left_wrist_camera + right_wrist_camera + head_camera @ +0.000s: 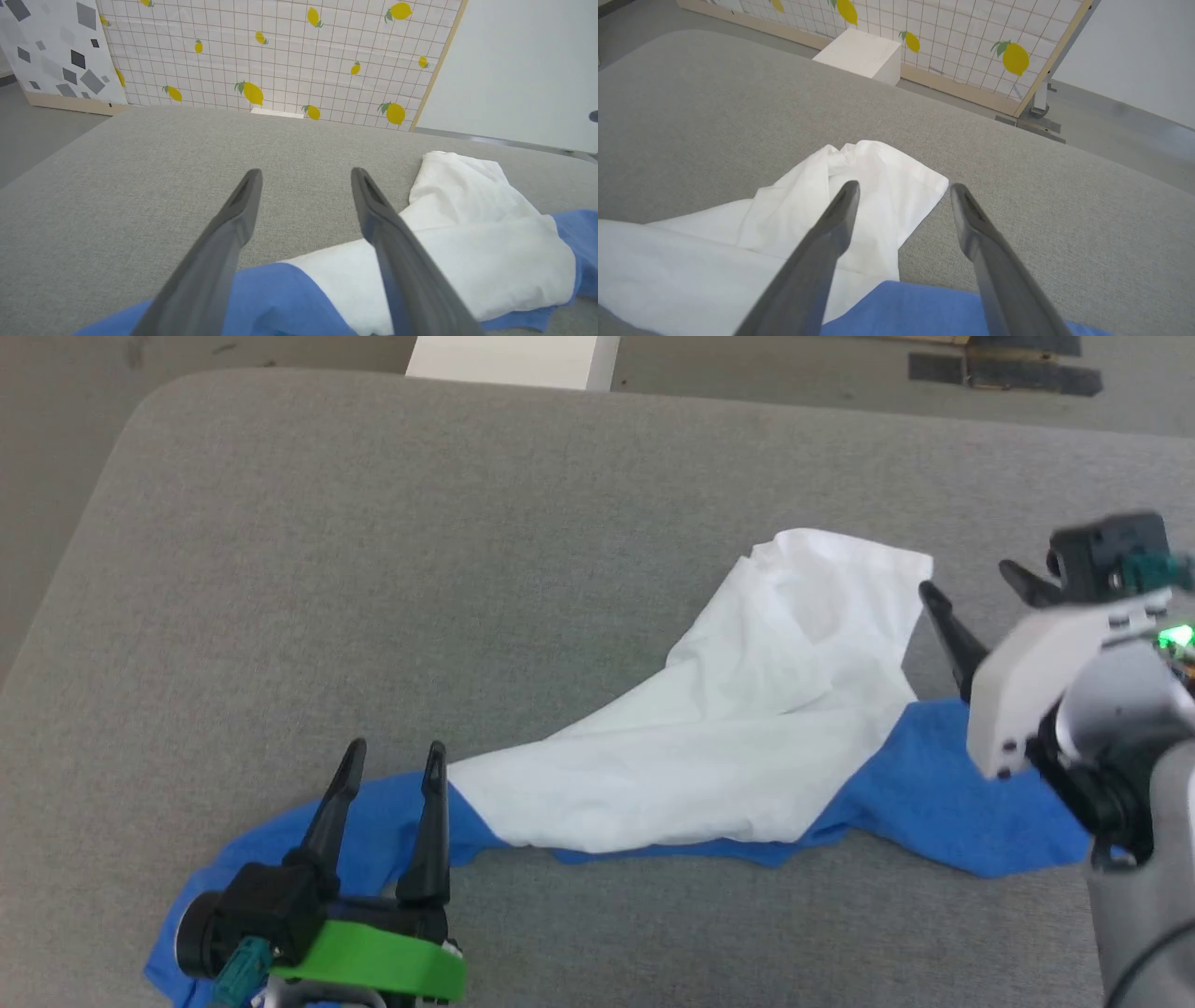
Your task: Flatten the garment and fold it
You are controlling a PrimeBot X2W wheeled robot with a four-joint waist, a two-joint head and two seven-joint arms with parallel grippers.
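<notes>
Midway through a folding job, the garment [738, 747] lies crumpled on the near half of the grey pad [373, 523]. Its white body is bunched into a ridge that climbs toward the far right. One blue sleeve trails along the near edge to the left, and the other spreads out to the right.

The left gripper [395, 749] hangs over the left sleeve near the pad's near edge. Its fingers are spread wide with nothing between them, and their tips reach the seam where blue meets white. The right gripper [968, 579] sits above the other sleeve, just beside the white body's far corner, its jaws equally wide apart and empty.

Beyond the pad's far edge stand a white block [513, 359] and a lemon-print screen [280, 56].
</notes>
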